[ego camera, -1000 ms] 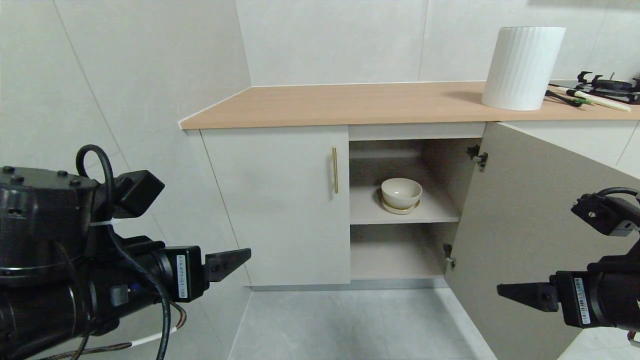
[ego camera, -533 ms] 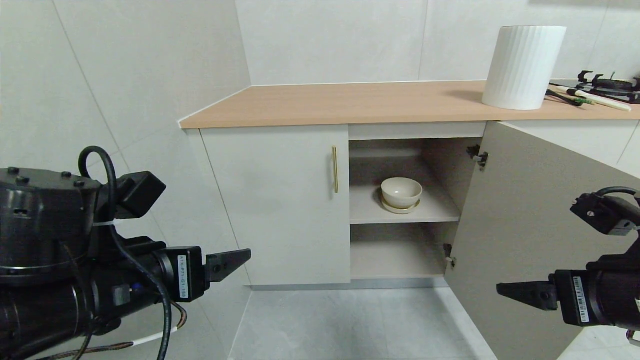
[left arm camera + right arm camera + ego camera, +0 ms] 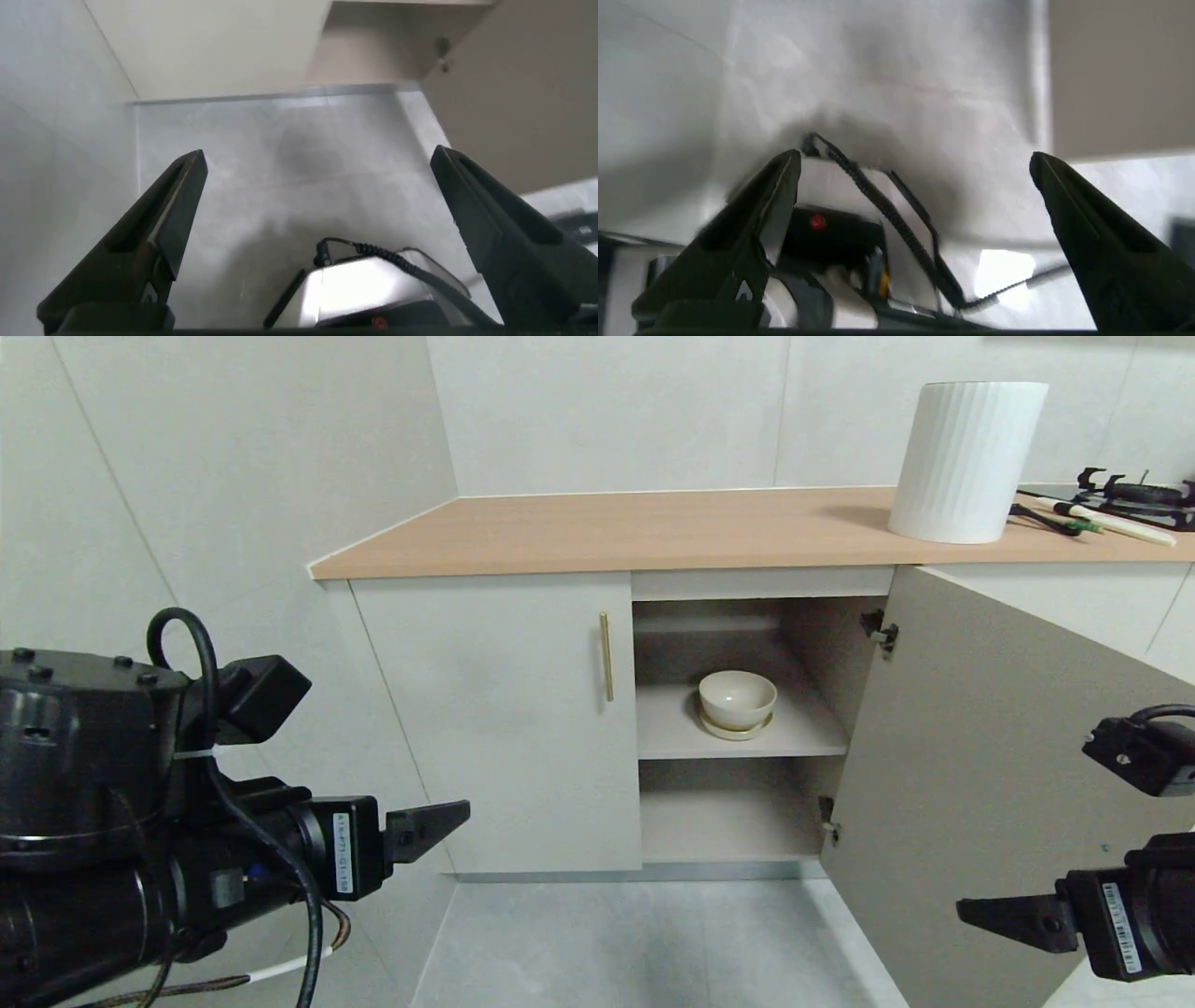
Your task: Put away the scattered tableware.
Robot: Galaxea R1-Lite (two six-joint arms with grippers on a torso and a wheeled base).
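Bowl (image 3: 738, 696) stacked on what looks like a saucer (image 3: 735, 730), cabinet shelf (image 3: 805, 735).
Left claw (image 3: 318, 161), right claw (image 3: 915, 161): spread wide, empty.

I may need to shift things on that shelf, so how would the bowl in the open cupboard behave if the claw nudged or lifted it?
The bowl looks glazed and rigid, so probably smooth to grip and breakable if knocked. It sits on a small plate, so a push would likely slide it off or drag the plate along.
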